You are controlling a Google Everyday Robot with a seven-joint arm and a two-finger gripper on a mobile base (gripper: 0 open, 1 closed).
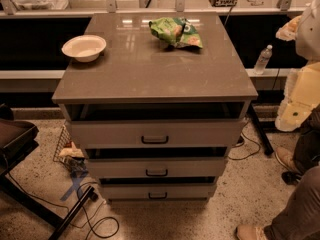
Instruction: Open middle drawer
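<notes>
Hanging at the far right edge of the view, the pale arm (306, 84) ends low in what I take for the gripper (292, 115), well apart from the cabinet (150, 79); whether it is wide or narrow I cannot tell. Nearest it, up and behind, a water bottle (262, 59) stands on a ledge; below it a person's shoe (286, 159) rests on the floor. Farther across and lower than the gripper sits the middle drawer (156, 165), between the taller top drawer (155, 131) and the narrow bottom drawer (157, 190); none of its floor shows, so I judge it not yet pulled. Farthest off, on the cabinet's top, lie a green chip bag (176, 32) and a white bowl (84, 47). To do this well, the gripper should come down and across to the small black bar handle (156, 172), meet it square to the front, take that bar and not the one above, then pull straight out and level.
</notes>
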